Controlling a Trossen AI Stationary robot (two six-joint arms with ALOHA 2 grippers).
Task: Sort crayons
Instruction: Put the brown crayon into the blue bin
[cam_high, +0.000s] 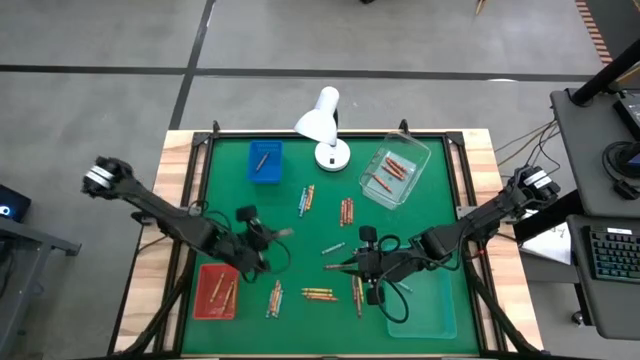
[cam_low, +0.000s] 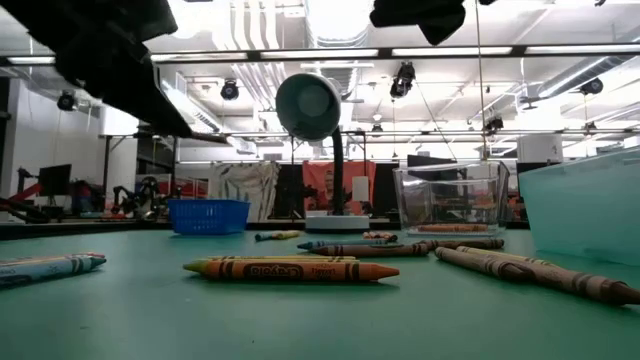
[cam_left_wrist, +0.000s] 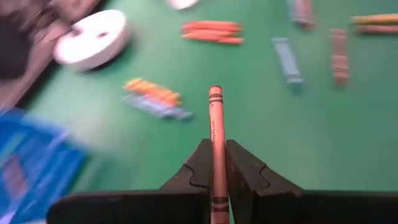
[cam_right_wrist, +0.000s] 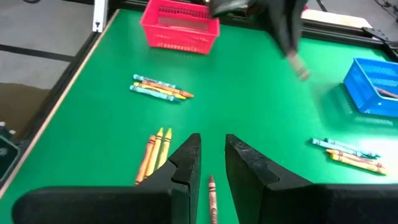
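Note:
My left gripper (cam_left_wrist: 214, 163) is shut on a reddish-brown crayon (cam_left_wrist: 214, 124) that sticks out forward, held above the green mat. In the high view it (cam_high: 270, 236) hovers left of centre, near the red basket (cam_high: 203, 305). My right gripper (cam_right_wrist: 211, 152) is well above the mat, with a brown crayon (cam_right_wrist: 212, 199) gripped between its fingers; from above it (cam_high: 348, 266) is at centre front. Loose crayons lie in small groups on the mat (cam_high: 346, 210) (cam_high: 318, 294) (cam_high: 274, 298) (cam_high: 306, 200).
A blue basket (cam_high: 252, 172) with one crayon stands at the back left. A clear tub (cam_high: 415, 160) holding red-orange crayons is back right, and a teal tray (cam_high: 440, 310) front right. A white desk lamp (cam_high: 322, 125) stands at back centre. Wooden table edges frame the mat.

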